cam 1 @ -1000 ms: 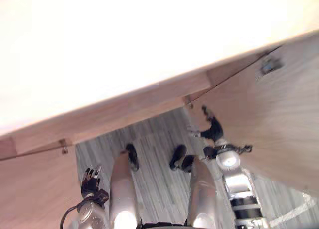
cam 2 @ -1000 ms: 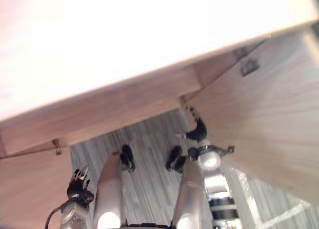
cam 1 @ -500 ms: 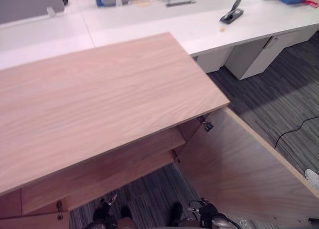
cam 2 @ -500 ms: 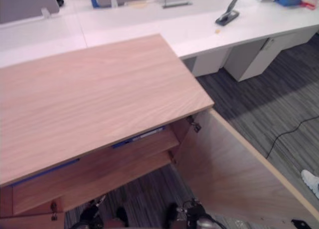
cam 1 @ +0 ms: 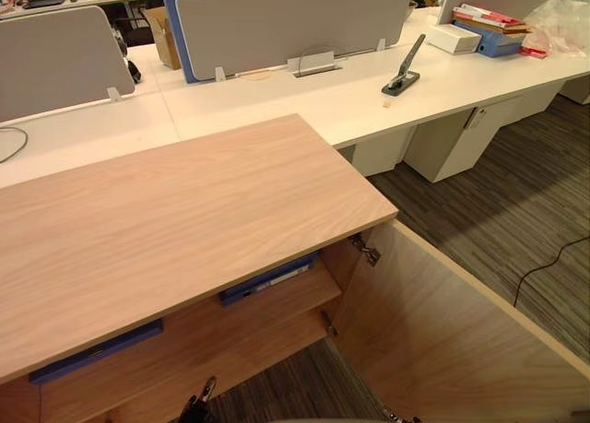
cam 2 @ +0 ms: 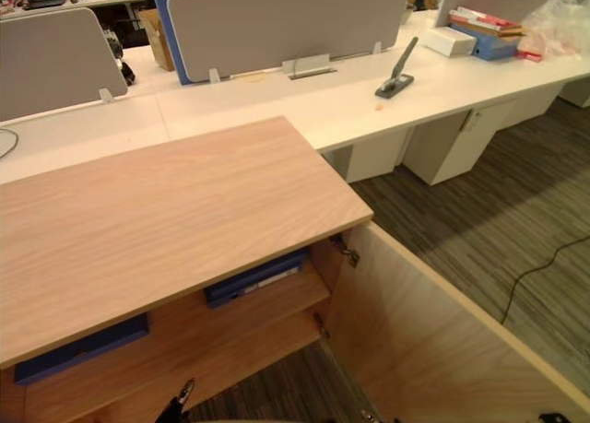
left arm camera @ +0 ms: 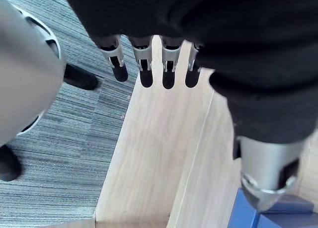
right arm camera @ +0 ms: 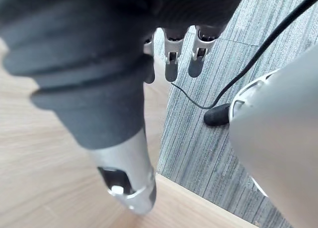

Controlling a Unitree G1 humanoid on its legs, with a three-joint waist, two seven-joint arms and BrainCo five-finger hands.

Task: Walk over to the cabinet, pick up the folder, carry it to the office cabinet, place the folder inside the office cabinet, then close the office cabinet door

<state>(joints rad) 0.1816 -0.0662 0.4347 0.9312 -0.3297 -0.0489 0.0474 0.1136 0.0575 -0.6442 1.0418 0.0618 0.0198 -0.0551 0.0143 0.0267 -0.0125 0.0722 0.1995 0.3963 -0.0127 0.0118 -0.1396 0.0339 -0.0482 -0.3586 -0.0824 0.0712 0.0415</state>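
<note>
The wooden cabinet [cam 1: 175, 229] stands right before me, its right door [cam 1: 442, 331] swung wide open. On the shelf under its top lie two flat blue folders, one [cam 1: 267, 277] near the door hinge and one [cam 1: 97, 349] further left. My left hand [left arm camera: 169, 64] hangs low in front of the shelf with straight fingers and holds nothing; its fingertips [cam 1: 198, 406] peek in at the bottom of the left eye view. My right hand [right arm camera: 171, 59] hangs beside the open door, fingers straight and empty.
White desks [cam 1: 304, 100] with grey dividers [cam 1: 286, 22] run behind the cabinet. A black desk tool [cam 1: 403, 73] and stacked boxes [cam 1: 484, 27] sit on them. Striped grey carpet [cam 1: 498, 211] lies to the right of the open door.
The camera has tilted up from the floor and cabinet edge to the cabinet top and desks. The folders on the shelf have come into sight; both hands now show only at the bottom edge of the eye views.
</note>
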